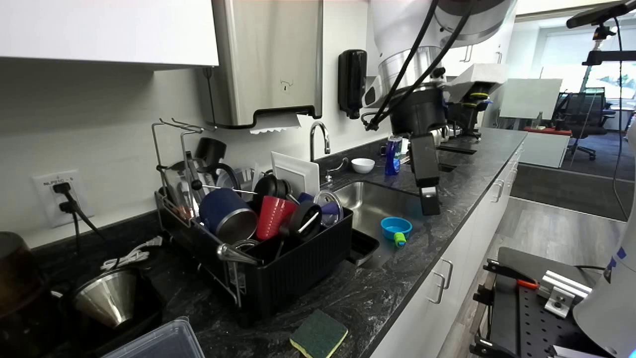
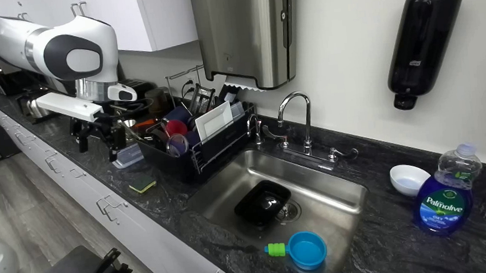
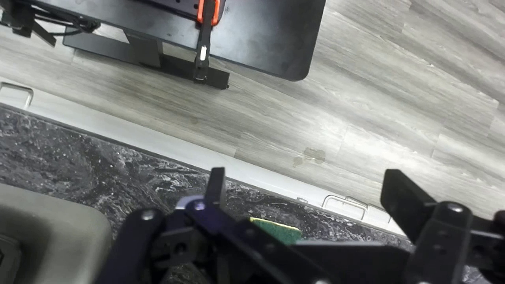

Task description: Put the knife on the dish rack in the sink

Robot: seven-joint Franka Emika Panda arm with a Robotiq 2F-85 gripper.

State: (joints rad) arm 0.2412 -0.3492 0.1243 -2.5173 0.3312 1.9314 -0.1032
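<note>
Getting hold of the knife seems to be the step under way, with no grasp made yet, though where the knife lies I cannot tell: no slim table knife stands out for certain among the things crowding the dish rack (image 1: 303,271), or beside it. The sink (image 2: 320,213) sits just beside one end of the rack. The next move probably calls for finding the knife, turning the fingers (image 3: 402,201) in line with it and closing across its thin body, clear of the rack's red cup (image 1: 275,217) and standing white plate (image 2: 214,120) should it lie among them. The hand (image 3: 305,187) hangs above the surface (image 3: 118,169) in front of the rack, apart from it, its two fingers spread wide with nothing held between them, and it appears to touch nothing, neither the rack nor the sponge (image 1: 319,334) near it.
</note>
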